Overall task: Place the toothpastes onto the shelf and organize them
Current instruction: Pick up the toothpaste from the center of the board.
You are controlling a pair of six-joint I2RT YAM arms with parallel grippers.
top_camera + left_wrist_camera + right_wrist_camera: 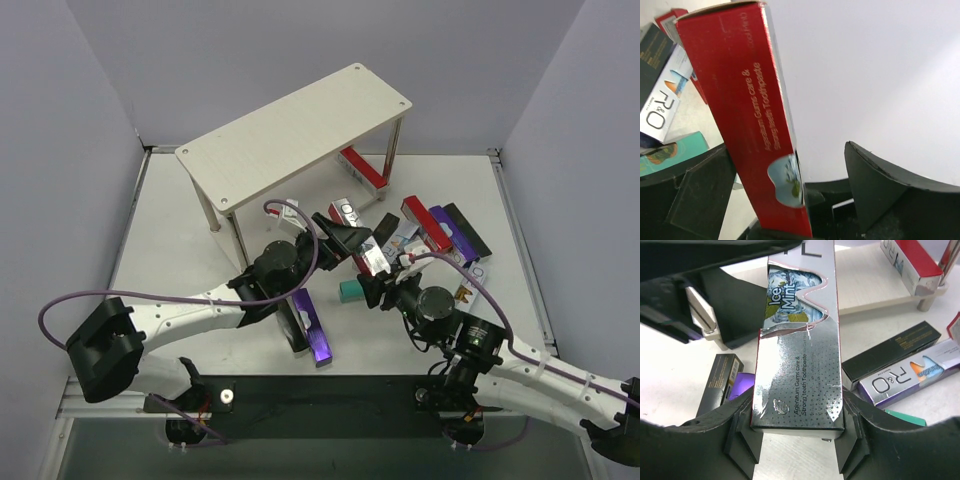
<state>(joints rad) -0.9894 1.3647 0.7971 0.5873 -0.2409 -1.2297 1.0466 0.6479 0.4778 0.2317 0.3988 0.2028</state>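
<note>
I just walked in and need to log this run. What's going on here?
The right gripper is clamped on one end of a red-and-silver toothpaste carton, holding it up between the two arms. The left gripper stands around the same carton with its jaws wide open, so this looks like a handover. One red carton lies on the lower board of the shelf. The other cartons lie scattered on the table.

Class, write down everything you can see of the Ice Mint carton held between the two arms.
The Ice Mint carton is a slim glossy box, silver on its printed face, red on one side, lettered Ageratum Gums care & Strong Teeth Toothpaste. The right gripper clamps one end in its jaws; the left gripper holds open jaws around the other.
</note>
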